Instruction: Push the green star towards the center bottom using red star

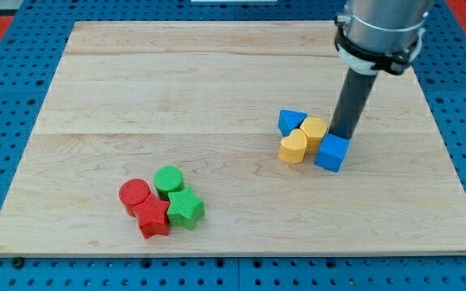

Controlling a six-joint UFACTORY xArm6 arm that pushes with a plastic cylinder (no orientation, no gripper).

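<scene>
The green star [186, 208] lies at the view's lower left, touching the red star [153, 217] on its left. A green cylinder [168, 179] sits just above them and a red cylinder [134, 194] is at the red star's upper left. My tip [344, 136] is far to the view's right, just behind the blue cube [332, 152] and beside a yellow block [314, 128]. It is well apart from both stars.
A blue triangle [290, 121] and a yellow heart-like block [293, 148] cluster with the blue cube at the view's right centre. The wooden board [217, 81] lies on a blue pegboard; its bottom edge runs just below the red star.
</scene>
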